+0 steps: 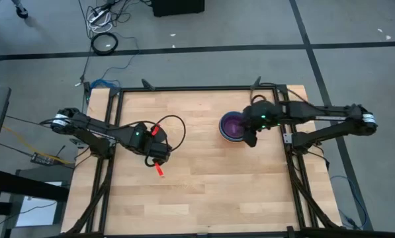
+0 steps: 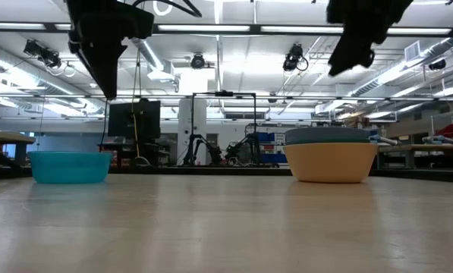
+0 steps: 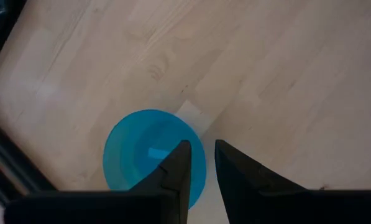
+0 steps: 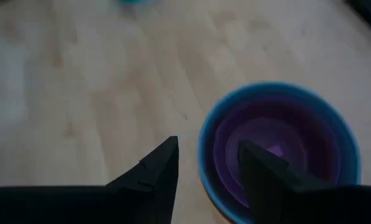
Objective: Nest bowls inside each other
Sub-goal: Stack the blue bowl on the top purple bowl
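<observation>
A stack of nested bowls [image 1: 233, 125] rests on its base at the table's far right. Its outermost bowl is orange [image 2: 331, 163], with a blue rim [image 4: 205, 149] and purple bowls [image 4: 278, 140] inside. A lone cyan bowl [image 3: 145, 155] stands upright on the left [image 2: 69, 166]. My right gripper [image 4: 210, 168] hangs open above the stack and touches nothing. My left gripper [image 3: 201, 163] hovers well above the cyan bowl [image 2: 108, 83]. Its fingers stand slightly apart with nothing between them.
Bare wooden tabletop [image 1: 204, 178] lies between the two bowls and toward the near edge. A black metal frame [image 1: 184, 88] runs around the table's edges. Cables [image 1: 174, 129] trail beside the left arm.
</observation>
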